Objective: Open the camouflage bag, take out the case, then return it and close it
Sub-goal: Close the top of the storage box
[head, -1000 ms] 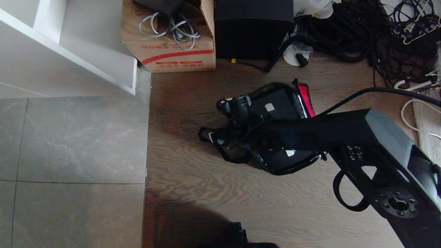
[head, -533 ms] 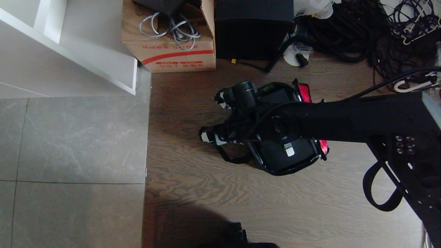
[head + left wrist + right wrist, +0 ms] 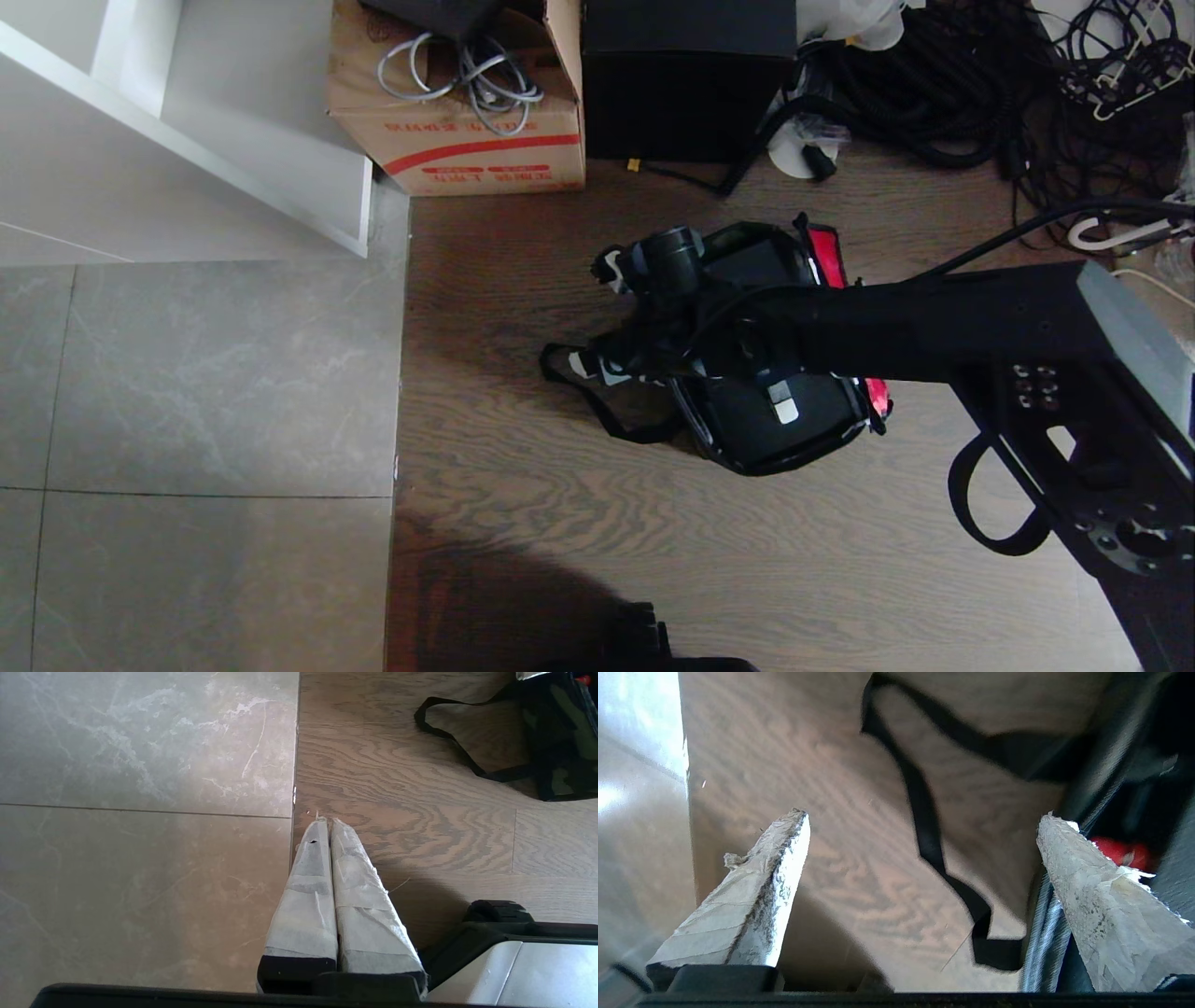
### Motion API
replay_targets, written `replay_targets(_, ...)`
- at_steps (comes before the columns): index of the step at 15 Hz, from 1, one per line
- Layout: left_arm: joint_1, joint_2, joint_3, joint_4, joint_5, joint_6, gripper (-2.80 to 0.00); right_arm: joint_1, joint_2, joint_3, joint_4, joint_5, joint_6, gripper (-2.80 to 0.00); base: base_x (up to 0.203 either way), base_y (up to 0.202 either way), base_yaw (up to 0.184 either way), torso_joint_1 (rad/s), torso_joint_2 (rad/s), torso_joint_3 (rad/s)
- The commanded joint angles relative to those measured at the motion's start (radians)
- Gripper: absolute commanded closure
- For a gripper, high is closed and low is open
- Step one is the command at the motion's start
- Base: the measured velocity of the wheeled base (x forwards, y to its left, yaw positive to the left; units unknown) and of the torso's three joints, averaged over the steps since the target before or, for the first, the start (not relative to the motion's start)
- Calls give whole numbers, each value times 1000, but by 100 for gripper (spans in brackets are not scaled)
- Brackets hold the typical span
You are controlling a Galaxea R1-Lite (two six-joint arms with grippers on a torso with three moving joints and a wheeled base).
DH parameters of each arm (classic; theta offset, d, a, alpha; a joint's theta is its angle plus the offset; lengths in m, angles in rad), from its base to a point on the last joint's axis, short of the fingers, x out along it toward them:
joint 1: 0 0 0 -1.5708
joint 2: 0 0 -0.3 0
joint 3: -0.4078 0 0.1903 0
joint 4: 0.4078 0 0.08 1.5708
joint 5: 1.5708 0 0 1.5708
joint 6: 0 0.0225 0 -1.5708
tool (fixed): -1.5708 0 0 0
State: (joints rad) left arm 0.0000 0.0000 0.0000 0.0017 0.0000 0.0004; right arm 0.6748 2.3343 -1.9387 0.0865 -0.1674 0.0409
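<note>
The camouflage bag [image 3: 845, 434] lies open on the wood floor, its red inner panel [image 3: 825, 254] standing at the right side. Inside it the black case [image 3: 738, 425] shows, with a silver handle end [image 3: 782, 408]; my right arm crosses over its middle. My right gripper [image 3: 602, 319] hangs open at the bag's left end. In the right wrist view the gripper [image 3: 922, 819] is spread wide: one finger over bare floor, the other by the bag's zipper edge [image 3: 1045, 940], the black strap [image 3: 924, 826] between them. The left gripper [image 3: 324, 821] is shut and parked high over the floor, away from the bag [image 3: 560, 742].
A cardboard box [image 3: 457, 140] with grey cables and a tall black box [image 3: 686, 84] stand behind the bag. Black cable piles [image 3: 1027, 93] lie at the far right. A white cabinet [image 3: 187, 140] stands far left, grey tile [image 3: 187, 420] to the left of the wood.
My right forearm has swung toward the far side across the bag, and the wrist has shifted a little that way. The jaws stayed wide open. The bag has not moved.
</note>
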Motion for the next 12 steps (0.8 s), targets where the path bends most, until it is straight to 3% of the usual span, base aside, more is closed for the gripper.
replay_targets(1, 0, 0, 0, 0, 0, 1, 0, -14, 0, -2, -12, 4, -11, -280, 0, 0, 0, 0, 0, 0)
replay_targets(6, 0, 0, 0, 0, 0, 0, 0, -37, 2, 6, -4, -3, -86, -280, 0, 0, 0, 0, 0, 0)
replay_targets(12, 0, 0, 0, 0, 0, 0, 0, -38, 67, 0, -22, -12, -76, -280, 0, 0, 0, 0, 0, 0)
